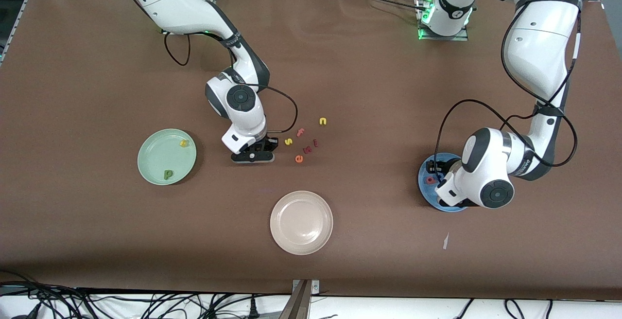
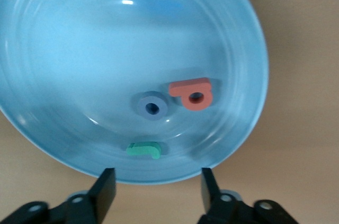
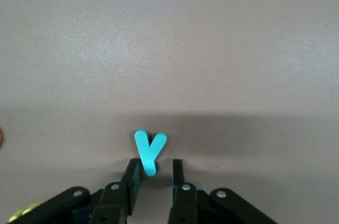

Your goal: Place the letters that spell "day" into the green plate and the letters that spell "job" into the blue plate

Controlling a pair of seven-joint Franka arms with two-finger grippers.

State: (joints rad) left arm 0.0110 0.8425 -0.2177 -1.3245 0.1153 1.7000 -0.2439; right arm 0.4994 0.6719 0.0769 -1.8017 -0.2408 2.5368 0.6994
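**Teal "y" sits stem-first between the right fingers**

The right gripper is down at the table, beside the loose letters and between them and the green plate. Its fingers stand narrowly apart, and the teal "y" lies flat with its stem pointing into the gap and its fork away; one finger looks to touch the stem, so the grip seems not yet firm. The "d" and "a" already lie in that plate.

The left gripper hangs over the blue plate, fingers spread and empty; "j", "o" and "b" lie inside
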